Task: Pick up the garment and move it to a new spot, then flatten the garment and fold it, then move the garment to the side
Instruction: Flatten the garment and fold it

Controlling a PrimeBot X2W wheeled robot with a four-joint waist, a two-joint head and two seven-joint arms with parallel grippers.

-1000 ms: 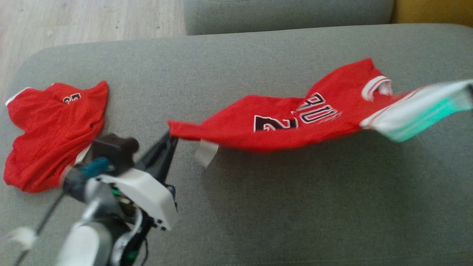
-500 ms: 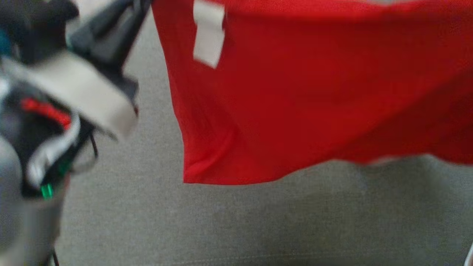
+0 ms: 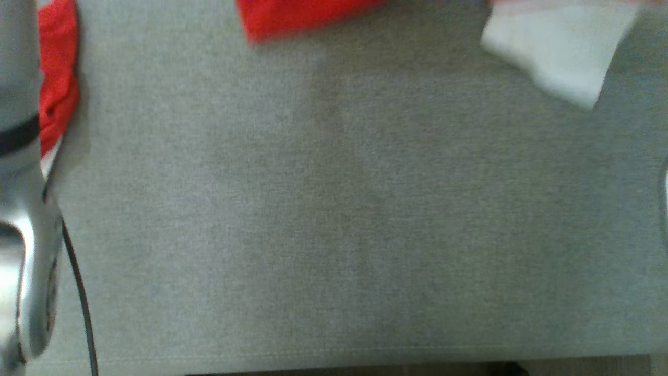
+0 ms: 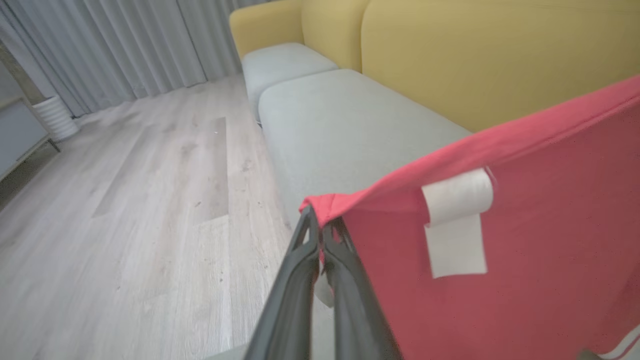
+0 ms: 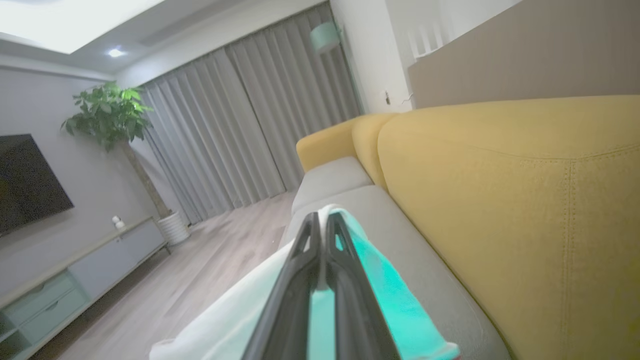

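L forearm (image 3: pixel 21 209) is seen as a pale silver-grey tube, ringed by a dark band (image 3: pixel 18 138), w/ a thin black cable (image 3: pixel 86 308) run alongside. L end effector (image 4: pixel 320 227) & R end effector (image 5: pixel 320 220) are each formed of two long dark fingers (image 4: pixel 295 285), tapered, w/ cut-outs nr tips.

We count two grippers, the left gripper (image 4: pixel 322 231) and the right gripper (image 5: pixel 322 224), each with two dark fingers; two red garments in the head view, the upper garment (image 3: pixel 308 15) and the left-hand garment (image 3: pixel 59 78); one white tag (image 4: pixel 456 222) on red cloth; one pale cloth (image 5: pixel 395 300) tinged teal; two grey seat cushions, the long cushion (image 4: pixel 350 130) and the short cushion (image 4: pixel 285 62); one potted plant (image 5: pixel 107 112); one television (image 5: pixel 27 180); one ceiling light (image 5: pixel 116 52); one low cabinet (image 5: pixel 85 270).
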